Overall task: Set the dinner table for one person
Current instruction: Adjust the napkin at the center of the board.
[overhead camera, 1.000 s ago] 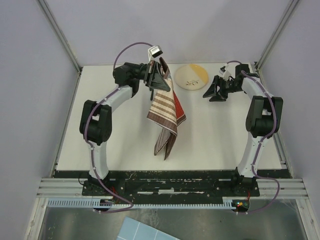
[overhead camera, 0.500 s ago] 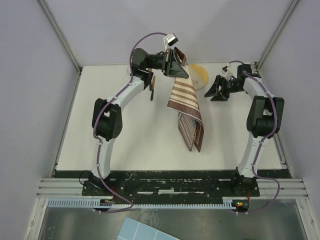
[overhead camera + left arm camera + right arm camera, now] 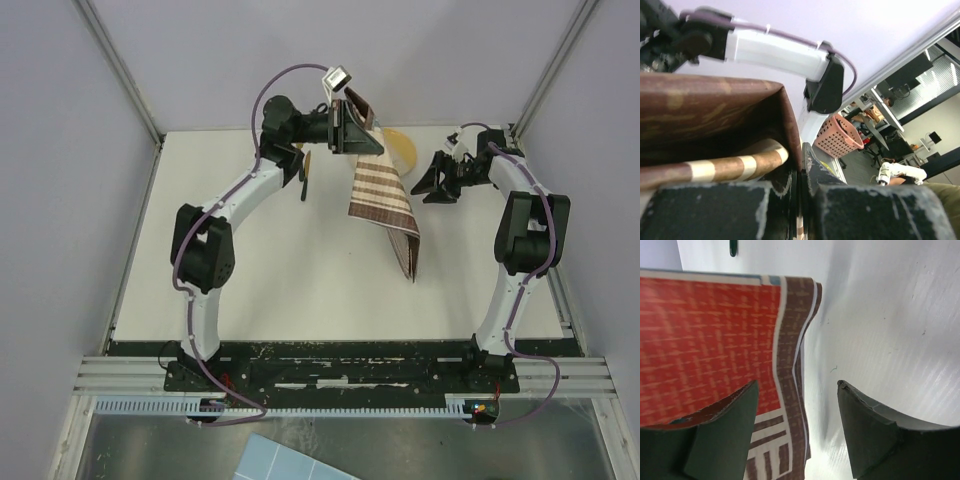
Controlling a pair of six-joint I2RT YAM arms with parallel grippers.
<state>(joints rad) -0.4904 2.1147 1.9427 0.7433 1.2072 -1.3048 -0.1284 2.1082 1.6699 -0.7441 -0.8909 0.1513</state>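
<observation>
White bench (image 3: 250,260) spans floor ahead of both arm bases. Striped placemat (image 3: 383,195) hangs over its far middle, top pinched by left jaws, lower corner low, contact unclear. Plate (image 3: 402,150) on bench, partly hidden behind placemat. Right jaws spread, just beside placemat edge.
</observation>
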